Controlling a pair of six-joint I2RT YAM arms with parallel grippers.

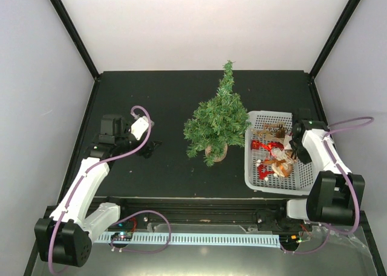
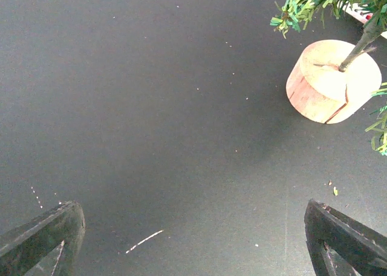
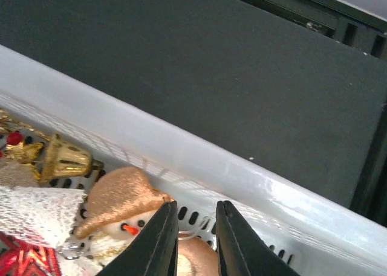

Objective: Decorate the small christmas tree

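Right gripper (image 3: 196, 211) was seen over white basket (image 3: 199, 161) by snowman ornament (image 3: 124, 224), jaws nearly closed; grip could not be confirmed. Left gripper (image 2: 192, 205) was seen wide open. Small christmas tree (image 1: 219, 122) was stood just left of basket. Ornament should be pinched firmly, lifted clear of rim.

Bare mat (image 2: 151, 107) between left gripper (image 2: 193, 240) and tree (image 1: 219, 122): clear low lane to the base (image 2: 332, 80). Higher up, branches spread wide and reach the basket (image 1: 272, 188) left rim, so there's no lane between the two. Right gripper (image 3: 196, 205) is free above the basket. The wall is just ahead, a snowman (image 3: 121, 206) lies below the fingers, and ornaments (image 1: 272, 152) crowd the floor.
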